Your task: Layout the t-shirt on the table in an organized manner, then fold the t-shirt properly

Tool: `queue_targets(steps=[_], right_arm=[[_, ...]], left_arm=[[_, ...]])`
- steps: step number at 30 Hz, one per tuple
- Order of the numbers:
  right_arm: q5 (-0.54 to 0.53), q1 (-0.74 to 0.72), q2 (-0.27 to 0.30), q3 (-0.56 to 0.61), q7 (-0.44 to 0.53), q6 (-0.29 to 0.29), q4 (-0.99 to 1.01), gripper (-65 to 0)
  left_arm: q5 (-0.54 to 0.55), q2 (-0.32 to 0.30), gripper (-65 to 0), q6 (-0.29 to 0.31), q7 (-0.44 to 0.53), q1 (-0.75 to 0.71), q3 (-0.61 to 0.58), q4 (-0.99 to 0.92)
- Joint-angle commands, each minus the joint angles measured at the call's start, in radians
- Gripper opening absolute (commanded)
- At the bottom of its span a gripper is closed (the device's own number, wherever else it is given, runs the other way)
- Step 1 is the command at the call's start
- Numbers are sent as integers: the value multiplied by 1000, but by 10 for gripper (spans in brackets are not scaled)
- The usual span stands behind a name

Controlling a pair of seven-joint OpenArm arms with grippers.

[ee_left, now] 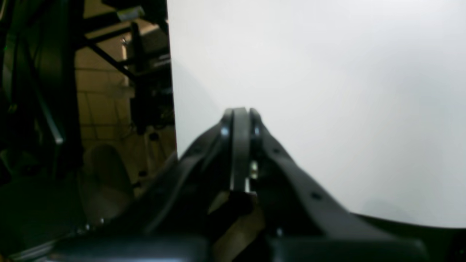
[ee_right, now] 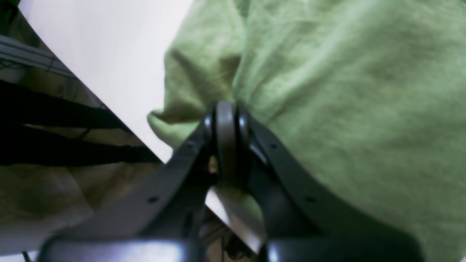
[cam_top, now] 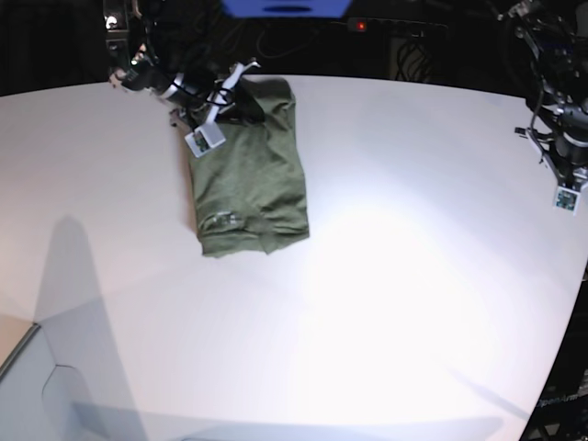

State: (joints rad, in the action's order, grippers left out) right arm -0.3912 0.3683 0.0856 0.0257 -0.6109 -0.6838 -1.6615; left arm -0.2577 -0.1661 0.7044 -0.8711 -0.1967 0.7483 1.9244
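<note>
**T-shirt folded at upper left of the tabletop, right fingers at its far edge**

T-shirt (cam_top: 248, 175), olive green, lies as a compact upright rectangle in the upper left of the base view, its lower hem slightly uneven and a small printed mark showing near the lower left corner. In the right wrist view the cloth (ee_right: 327, 91) fills the right and centre of the frame, wrinkled, with a rolled edge showing at centre left.

The right gripper (ee_right: 226, 109) sits at the shirt's top edge, in the upper left of the base view; its fingers (ee_right: 225, 145) are pressed together with their tips over the cloth, well above the tabletop. Whether any fabric is pinched between them cannot be told.

The white tabletop (cam_top: 386, 303) spreads wide around the shirt, with a bright patch of light just right of centre and long shadows across the lower left.

The left gripper (ee_left: 240, 112) is well apart from the shirt, at the far right edge of the base view. Its fingers (ee_left: 240, 153) are pressed together with nothing between them, above bare white tabletop (ee_left: 327, 91) near the edge.
</note>
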Motion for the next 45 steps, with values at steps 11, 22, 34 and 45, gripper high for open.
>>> queue_targets(steps=[11, 22, 34, 45], right_arm=[[-13, 97, 29, -212, 47, -14, -286, -650], [-5, 295, 33, -648, 56, -14, -227, -650], [-5, 281, 112, -653, 329, -14, 406, -650], [228, 56, 85, -507, 747, -14, 1036, -650]], left_arm=[[2, 18, -649, -6, 10, -48, 20, 10], [2, 99, -649, -6, 97, -269, 18, -167], [-7, 78, -649, -6, 510, -149, 12, -985], [-9, -57, -649, -6, 941, 65, -141, -1580]])
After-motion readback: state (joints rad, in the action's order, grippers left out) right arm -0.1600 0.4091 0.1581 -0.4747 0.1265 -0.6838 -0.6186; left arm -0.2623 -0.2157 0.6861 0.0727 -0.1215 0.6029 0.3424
